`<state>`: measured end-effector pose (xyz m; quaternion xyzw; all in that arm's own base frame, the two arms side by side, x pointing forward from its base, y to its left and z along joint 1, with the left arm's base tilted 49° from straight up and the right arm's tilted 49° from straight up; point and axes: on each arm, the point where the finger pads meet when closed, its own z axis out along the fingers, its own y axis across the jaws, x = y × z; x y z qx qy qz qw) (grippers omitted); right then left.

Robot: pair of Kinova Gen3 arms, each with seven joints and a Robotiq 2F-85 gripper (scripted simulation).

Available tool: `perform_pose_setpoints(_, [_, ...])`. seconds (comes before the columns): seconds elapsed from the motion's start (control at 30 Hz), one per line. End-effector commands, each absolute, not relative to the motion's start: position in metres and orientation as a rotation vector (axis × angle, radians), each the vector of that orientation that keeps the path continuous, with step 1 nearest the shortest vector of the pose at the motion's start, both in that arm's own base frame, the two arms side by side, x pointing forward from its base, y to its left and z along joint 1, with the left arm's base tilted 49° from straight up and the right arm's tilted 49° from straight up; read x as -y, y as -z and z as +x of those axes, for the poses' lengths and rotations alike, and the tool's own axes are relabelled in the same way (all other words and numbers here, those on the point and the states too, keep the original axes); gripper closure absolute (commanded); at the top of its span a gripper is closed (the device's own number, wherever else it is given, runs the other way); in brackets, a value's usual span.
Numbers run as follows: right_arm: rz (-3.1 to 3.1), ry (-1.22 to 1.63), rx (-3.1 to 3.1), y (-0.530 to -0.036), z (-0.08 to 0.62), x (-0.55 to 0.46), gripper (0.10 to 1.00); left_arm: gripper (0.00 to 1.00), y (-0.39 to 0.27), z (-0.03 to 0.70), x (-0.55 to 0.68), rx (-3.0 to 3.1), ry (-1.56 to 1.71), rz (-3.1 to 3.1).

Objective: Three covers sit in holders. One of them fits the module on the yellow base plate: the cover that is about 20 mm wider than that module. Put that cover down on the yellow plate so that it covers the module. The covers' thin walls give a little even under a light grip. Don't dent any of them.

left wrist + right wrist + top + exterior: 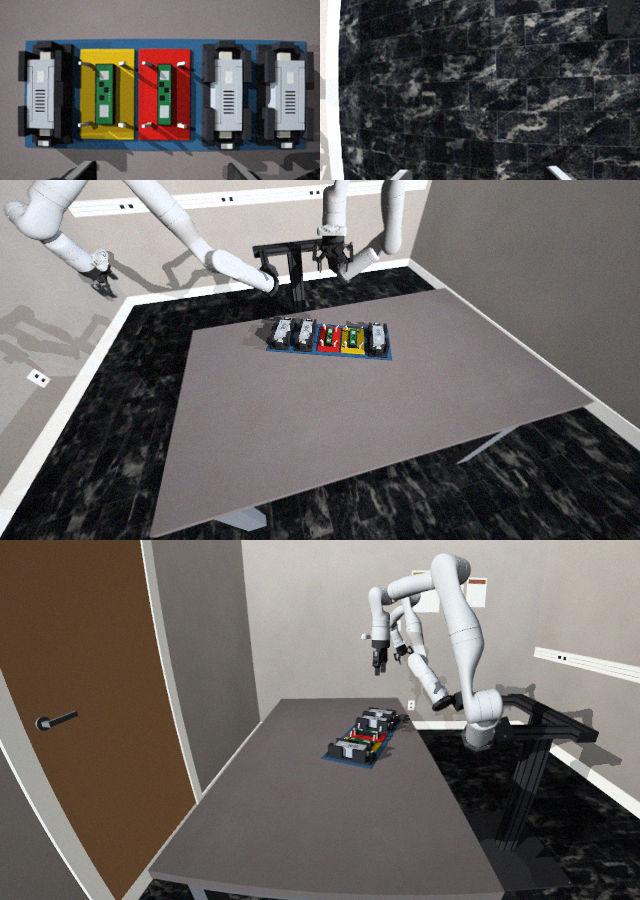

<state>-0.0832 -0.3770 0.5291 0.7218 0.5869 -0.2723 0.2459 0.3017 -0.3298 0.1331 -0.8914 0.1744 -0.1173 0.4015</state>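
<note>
Three pale grey covers stand in black holders: one cover (40,82) (378,336) beside the yellow base plate (88,100) (353,351), a second cover (228,82) (306,331) beyond the red plate, and a third cover (290,82) (283,331) at the far end. Their width differences are hard to tell. A green module (99,90) (353,337) lies uncovered on the yellow plate between four white posts. My left gripper (162,170) (334,267) (380,672) is open and empty, high above the row. My right gripper (477,173) (104,289) is open and empty, away from the table.
The red plate (145,104) (329,349) carries a narrower green module (164,90) and four white posts. All parts stand on a blue board (196,100) near the arms' edge of the table (350,405) (320,820). A black stand (296,275) is behind that edge.
</note>
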Motion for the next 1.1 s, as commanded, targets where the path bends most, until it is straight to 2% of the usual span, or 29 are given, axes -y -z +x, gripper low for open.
perform_pose_setpoints(0.0, [1.969, 0.743, -1.6, -0.53, -0.084, 0.377, 0.1, 0.002, -0.134, 0.301, 0.331, -0.443, 0.298, -2.255])
perform_pose_setpoints(1.07, [1.969, 0.743, -1.6, -0.53, -0.084, 0.377, 0.1, 0.002, -0.116, 0.373, 0.241, -0.434, 0.294, -2.257])
